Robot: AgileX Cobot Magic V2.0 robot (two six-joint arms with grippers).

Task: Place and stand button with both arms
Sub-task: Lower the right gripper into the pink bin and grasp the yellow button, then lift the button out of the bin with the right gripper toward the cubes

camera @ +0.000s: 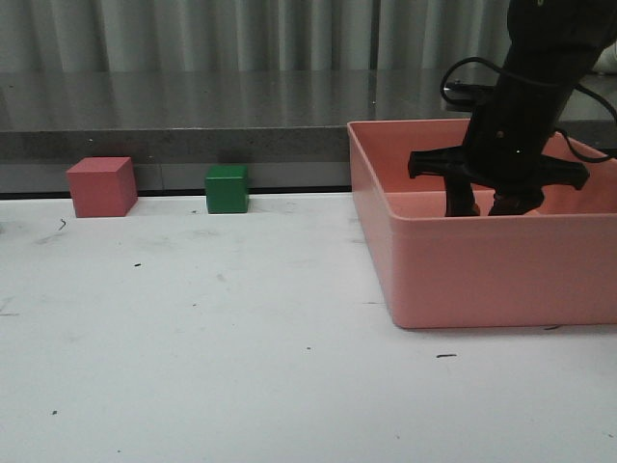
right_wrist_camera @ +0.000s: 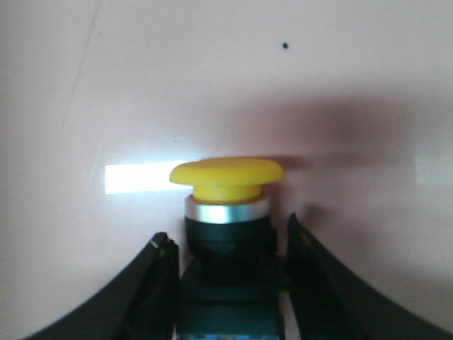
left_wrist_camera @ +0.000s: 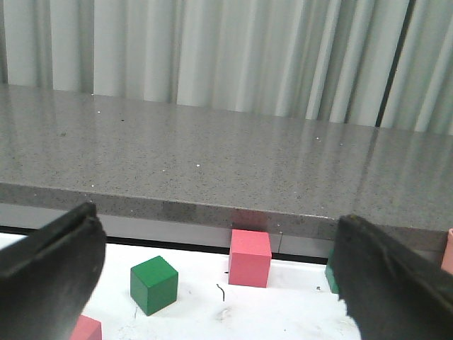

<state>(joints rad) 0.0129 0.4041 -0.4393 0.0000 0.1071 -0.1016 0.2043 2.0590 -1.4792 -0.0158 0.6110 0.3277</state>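
While the left claw (left_wrist_camera: 219, 283) stood spread, the right claw (right_wrist_camera: 228, 283) gripped the button (right_wrist_camera: 226, 202) inside the pink bin (camera: 482, 275).

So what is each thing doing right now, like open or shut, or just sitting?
button: between the right gripper's fingers, yellow cap showing
right gripper: down inside the bin, fingers beside the button's black body
left gripper: open, empty
pink bin: upright on table
green cube: resting on table
pink-red cube: resting on table

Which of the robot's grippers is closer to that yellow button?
The right gripper: its fingers flank the button inside the pink bin. The left gripper hangs open elsewhere, facing the cubes.
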